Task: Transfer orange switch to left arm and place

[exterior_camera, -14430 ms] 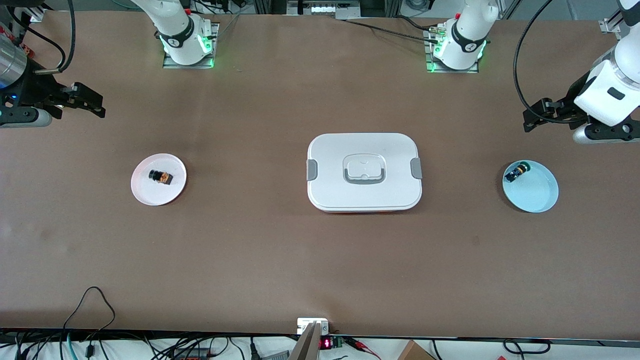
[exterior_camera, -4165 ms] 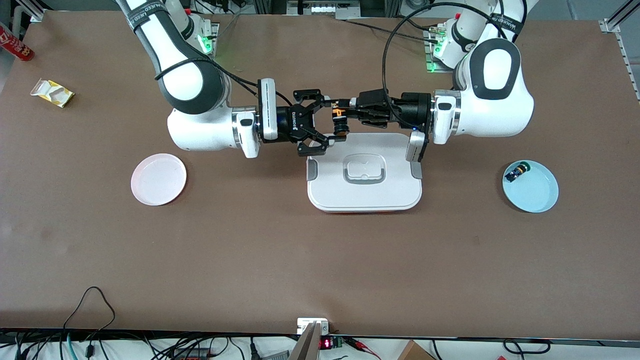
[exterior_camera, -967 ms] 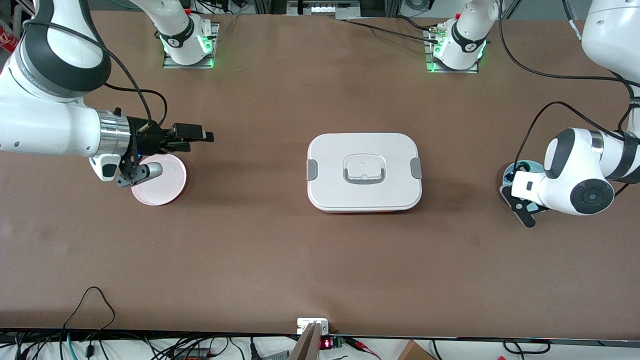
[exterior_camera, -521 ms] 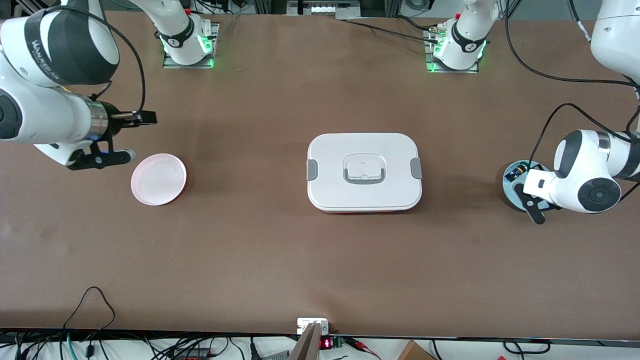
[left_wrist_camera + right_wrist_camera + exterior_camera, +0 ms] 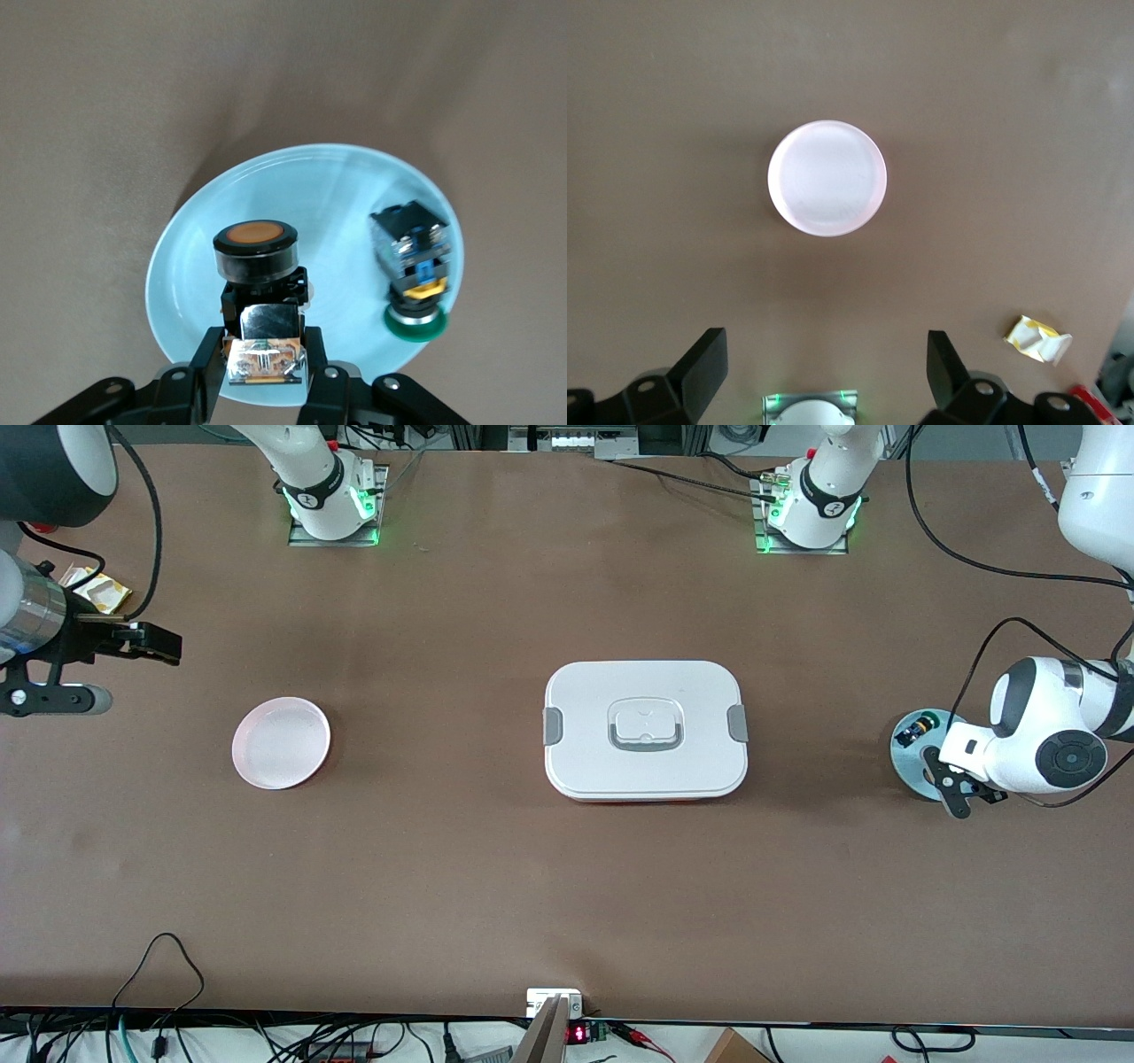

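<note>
Right gripper [image 5: 146,642]: black two-finger claw at the upper left edge of the front view, over bare table; fingers [image 5: 704,363] spread wide, holding nothing.
Yellow packet [image 5: 97,589]: small crumpled wrapper, upper left of the front view, on the table just above that gripper in the frame.
Pink plate [image 5: 281,742]: round, shallow, smooth and glossy; left of centre in the front view, nothing on it. It sits mid-frame in the right wrist view [image 5: 827,178].
Table [image 5: 496,868]: matte brown surface, flat and plain.
Box [image 5: 645,729]: large white plastic container with rounded corners, grey side latches and a grey-rimmed recessed handle; centre of the front view, lying between the two plates.
Blue plate [image 5: 911,766]: round, pale blue, glossy; right side of the front view, partly covered by the left arm's wrist.
Green-capped switch [image 5: 915,731]: small black body lying on its side on the blue plate, near its rim.
Left gripper [image 5: 264,367]: black claw clamped on the orange switch.
Orange switch [image 5: 257,266]: black ring, round orange cap, black body; held over the blue plate, beside the green-capped switch and apart from it.
</note>
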Action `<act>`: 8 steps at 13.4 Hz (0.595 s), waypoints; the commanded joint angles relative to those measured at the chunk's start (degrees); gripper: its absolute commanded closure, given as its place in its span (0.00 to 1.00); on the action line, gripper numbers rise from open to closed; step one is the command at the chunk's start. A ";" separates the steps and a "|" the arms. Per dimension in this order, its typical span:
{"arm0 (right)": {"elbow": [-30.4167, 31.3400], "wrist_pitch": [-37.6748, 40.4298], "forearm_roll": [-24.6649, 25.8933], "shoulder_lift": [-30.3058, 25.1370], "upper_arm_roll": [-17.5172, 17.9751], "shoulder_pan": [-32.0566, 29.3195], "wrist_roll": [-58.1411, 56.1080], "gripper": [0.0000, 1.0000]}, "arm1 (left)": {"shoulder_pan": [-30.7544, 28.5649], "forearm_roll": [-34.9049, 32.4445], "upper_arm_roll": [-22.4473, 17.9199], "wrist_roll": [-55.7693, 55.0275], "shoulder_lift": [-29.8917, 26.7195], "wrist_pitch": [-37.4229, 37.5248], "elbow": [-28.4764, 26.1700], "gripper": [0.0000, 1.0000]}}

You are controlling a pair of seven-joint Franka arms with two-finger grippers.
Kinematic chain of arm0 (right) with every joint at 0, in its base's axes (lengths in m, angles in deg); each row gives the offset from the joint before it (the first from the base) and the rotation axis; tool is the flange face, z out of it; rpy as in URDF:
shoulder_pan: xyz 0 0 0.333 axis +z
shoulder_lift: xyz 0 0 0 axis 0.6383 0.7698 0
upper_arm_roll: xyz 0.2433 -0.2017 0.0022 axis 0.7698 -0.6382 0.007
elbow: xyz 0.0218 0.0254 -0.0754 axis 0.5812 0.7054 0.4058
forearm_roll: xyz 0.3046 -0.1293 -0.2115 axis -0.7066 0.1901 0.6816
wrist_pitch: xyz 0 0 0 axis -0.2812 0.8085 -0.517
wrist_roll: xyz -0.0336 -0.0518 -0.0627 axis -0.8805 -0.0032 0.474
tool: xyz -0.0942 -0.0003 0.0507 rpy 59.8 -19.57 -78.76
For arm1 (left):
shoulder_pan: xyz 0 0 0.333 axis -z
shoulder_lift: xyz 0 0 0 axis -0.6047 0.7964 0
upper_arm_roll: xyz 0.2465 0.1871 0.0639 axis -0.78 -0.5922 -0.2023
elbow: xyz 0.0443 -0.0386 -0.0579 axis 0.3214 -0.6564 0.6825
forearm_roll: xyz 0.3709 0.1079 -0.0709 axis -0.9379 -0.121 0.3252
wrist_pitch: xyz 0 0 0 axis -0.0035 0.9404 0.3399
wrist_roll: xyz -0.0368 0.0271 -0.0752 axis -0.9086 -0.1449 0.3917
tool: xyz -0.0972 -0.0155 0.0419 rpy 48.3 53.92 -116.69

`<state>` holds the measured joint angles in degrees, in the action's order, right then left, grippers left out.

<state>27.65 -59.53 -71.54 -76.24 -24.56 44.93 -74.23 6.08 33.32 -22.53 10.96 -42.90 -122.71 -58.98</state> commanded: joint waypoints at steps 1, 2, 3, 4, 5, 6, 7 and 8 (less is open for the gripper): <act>10.04 -8.12 -1.81 -5.16 0.09 -1.31 -0.41 0.00 | -2.54 -1.65 0.76 6.91 0.70 -2.79 -0.04 0.84; 14.52 -11.54 -1.90 -7.71 0.09 -1.48 -0.50 0.00 | -2.63 -1.65 0.76 7.09 1.05 -2.97 0.05 0.83; 17.61 -13.75 -1.90 -9.47 0.00 -1.57 -1.20 0.00 | -2.89 -1.99 0.68 7.36 2.18 -4.10 0.13 0.83; 19.21 -14.73 -1.99 -10.45 -0.09 -1.57 -1.73 0.00 | -4.02 -2.26 0.67 7.45 2.63 -4.55 0.05 0.82; 19.57 -14.83 -3.30 -10.54 -0.17 -1.57 -2.26 0.00 | -4.12 -2.26 0.76 7.36 2.55 -4.46 0.05 0.79; 19.58 -14.57 -4.70 -10.63 -0.17 -1.48 -2.26 0.00 | -4.12 -2.17 0.76 7.36 2.55 -4.46 0.13 0.70; 19.58 -14.05 -4.80 -11.42 -0.09 -1.40 -2.44 0.00 | -4.38 -2.09 0.85 7.27 2.55 -4.55 0.48 0.46; 19.58 -13.08 -4.80 -11.86 -0.09 -1.40 -2.44 0.00 | -4.56 -2.00 0.94 7.45 2.46 -4.46 0.75 0.00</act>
<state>44.93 -72.59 -75.21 -85.19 -24.72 43.79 -75.37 2.59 32.55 -22.53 17.39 -40.53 -126.93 -59.05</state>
